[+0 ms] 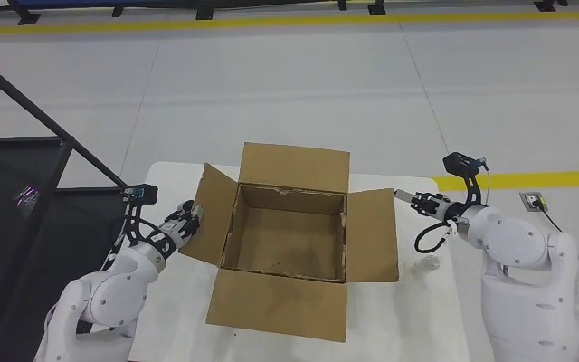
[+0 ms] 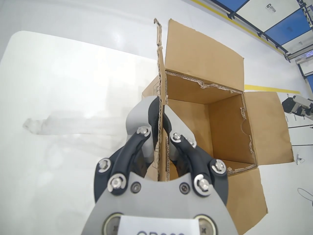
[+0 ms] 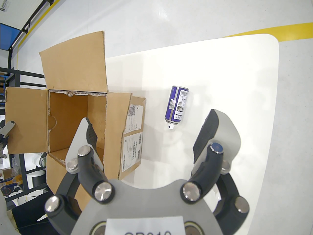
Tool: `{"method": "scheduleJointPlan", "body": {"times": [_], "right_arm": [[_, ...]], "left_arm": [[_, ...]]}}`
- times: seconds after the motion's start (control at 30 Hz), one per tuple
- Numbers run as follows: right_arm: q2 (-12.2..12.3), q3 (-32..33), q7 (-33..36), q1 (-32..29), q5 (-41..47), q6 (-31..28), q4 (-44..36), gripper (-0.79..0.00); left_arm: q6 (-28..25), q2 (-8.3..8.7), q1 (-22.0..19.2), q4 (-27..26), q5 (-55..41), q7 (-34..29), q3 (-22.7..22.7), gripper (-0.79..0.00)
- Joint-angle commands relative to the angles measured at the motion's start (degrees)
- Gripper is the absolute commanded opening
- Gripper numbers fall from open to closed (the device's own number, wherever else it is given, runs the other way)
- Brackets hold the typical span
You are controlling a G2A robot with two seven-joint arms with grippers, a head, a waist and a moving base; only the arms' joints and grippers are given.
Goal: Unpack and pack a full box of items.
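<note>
Left gripper [image 2: 161, 113]: clamped on the side flap [image 2: 159, 69] of the box [image 2: 220, 123], which is held edge-on between the jaws.
Right gripper [image 3: 150, 123]: jaws spread; the spray can [image 3: 177, 106] is laid on its side beyond them, untouched, near the box.

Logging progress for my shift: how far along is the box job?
So far: the box looks empty; a purple spray can lies on the table. In hand: left gripper clamps the side flap; right gripper hangs open. Left: repacking the can.

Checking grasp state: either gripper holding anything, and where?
Left gripper is shut on the outer edge of a side flap of the box. Right gripper is open, holding nothing.
</note>
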Motion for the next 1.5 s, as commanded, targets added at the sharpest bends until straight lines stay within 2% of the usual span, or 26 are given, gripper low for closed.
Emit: {"method": "scheduleJointPlan", "body": {"times": [0.0, 0.27, 0.43, 0.57, 0.87, 0.93, 1.4, 1.47], "right_arm": [[0.0, 0.0, 0.0, 0.0, 0.0, 0.0, 0.0, 0.0], [0.01, -0.03, -0.37, -0.19, -0.06, -0.04, -0.01, 0.0], [0.56, -1.07, -0.33, -1.59, -4.82, 2.88, -1.98, 0.0], [0.92, -2.29, 1.61, -1.19, -7.64, 5.74, -2.51, 0.0], [1.48, -4.6, 2.64, 0.46, -8.18, 6.79, 0.12, 0.0], [1.61, -4.76, 2.61, 0.58, -8.09, 7.03, 0.23, 0.0], [1.71, -5.19, 1.48, -0.44, -8.0, 6.51, 0.14, 0.0], [1.89, -6.37, 1.28, -1.62, -10.9, 6.61, -0.14, 0.0]], "left_arm": [[-0.25, 0.13, 0.46, 0.1, 0.03, 0.01, -1.03, -0.785], [-1.84, 0.51, 1.4, 1.25, 0.39, -0.25, -3.05, -0.785], [-3.17, 0.82, 1.61, 2.08, 1.49, -0.53, -4.17, -0.785], [-4.13, 1.03, 1.25, 2.77, 1.73, -0.88, -4.87, -0.785], [-5.5, 1.39, -0.6, 4.03, 3.14, -2.14, -4.42, -0.782], [-5.0, 1.42, -0.93, 4.22, 3.54, -2.36, -4.14, 0.0], [-4.72, 1.43, -0.92, 4.0, 3.45, -2.56, -3.93, 0.0], [-4.72, 1.43, -0.92, 4.0, 3.45, -2.56, -3.93, 0.0]]}}
